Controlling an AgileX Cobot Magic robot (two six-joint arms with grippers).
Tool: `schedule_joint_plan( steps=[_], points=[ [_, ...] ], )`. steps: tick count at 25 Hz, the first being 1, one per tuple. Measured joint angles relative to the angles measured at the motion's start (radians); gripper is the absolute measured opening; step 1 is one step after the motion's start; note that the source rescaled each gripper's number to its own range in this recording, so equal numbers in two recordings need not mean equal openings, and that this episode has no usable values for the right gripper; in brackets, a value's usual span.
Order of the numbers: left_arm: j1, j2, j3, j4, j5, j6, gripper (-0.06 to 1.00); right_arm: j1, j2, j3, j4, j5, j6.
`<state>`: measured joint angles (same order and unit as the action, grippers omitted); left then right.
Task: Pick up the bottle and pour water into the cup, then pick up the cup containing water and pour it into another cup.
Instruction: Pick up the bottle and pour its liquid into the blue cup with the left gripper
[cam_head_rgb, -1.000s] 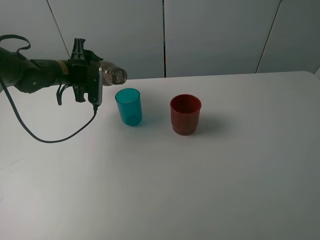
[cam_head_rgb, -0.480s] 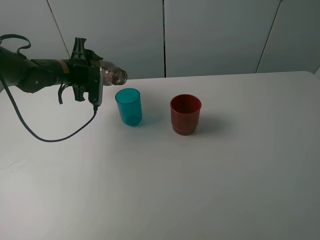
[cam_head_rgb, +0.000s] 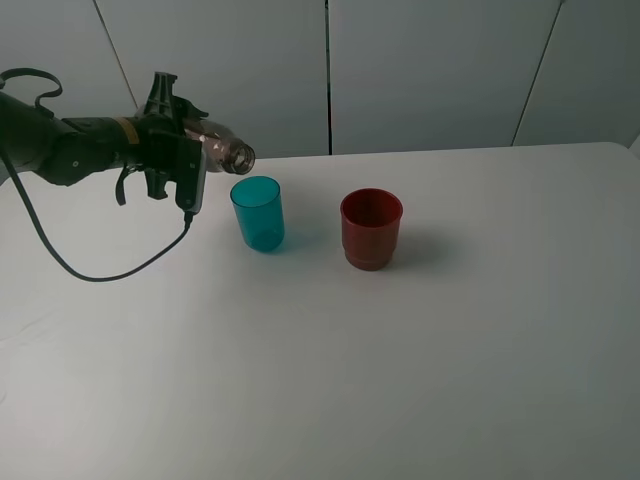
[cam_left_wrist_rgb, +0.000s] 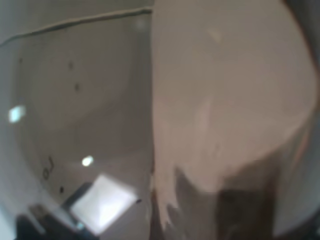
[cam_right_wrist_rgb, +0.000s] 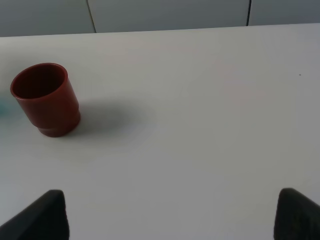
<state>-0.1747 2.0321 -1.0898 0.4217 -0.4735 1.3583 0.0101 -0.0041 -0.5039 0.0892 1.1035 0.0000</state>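
My left gripper (cam_head_rgb: 194, 142) is shut on the bottle (cam_head_rgb: 226, 150) and holds it almost level above the table. The bottle's open mouth points right, just above and left of the teal cup's rim. The teal cup (cam_head_rgb: 258, 213) stands upright. The dark red cup (cam_head_rgb: 371, 229) stands upright to its right and also shows in the right wrist view (cam_right_wrist_rgb: 46, 98). The left wrist view is filled by a blurred close-up of the bottle (cam_left_wrist_rgb: 225, 100). My right gripper (cam_right_wrist_rgb: 170, 217) is open and empty, high over the table well right of the red cup. I see no water stream.
The white table (cam_head_rgb: 400, 350) holds only the two cups. A black cable (cam_head_rgb: 100, 275) hangs from the left arm down to the table surface. A grey panelled wall stands behind the table's far edge.
The left wrist has rolled slightly, so the bottle's neck sticks out more and its mouth has dipped a little toward the teal cup. The cups have not moved.
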Motion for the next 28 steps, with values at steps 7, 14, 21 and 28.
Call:
schedule_joint_plan(
  steps=[7,14,21,28],
  points=[
    [-0.006,0.0,0.0,-0.007,-0.003,0.057,0.01,0.0,0.0,0.0,0.0,0.0,0.0],
    [-0.008,0.0,0.0,-0.02,-0.004,0.084,0.01,0.0,0.0,0.0,0.0,0.0,0.0],
    [-0.008,0.0,0.0,-0.028,-0.006,0.091,0.01,0.0,0.0,0.0,0.0,0.0,0.0],
    [-0.008,0.0,0.0,-0.046,-0.006,0.134,0.01,0.0,0.0,0.0,0.0,0.0,0.0]
  ],
)
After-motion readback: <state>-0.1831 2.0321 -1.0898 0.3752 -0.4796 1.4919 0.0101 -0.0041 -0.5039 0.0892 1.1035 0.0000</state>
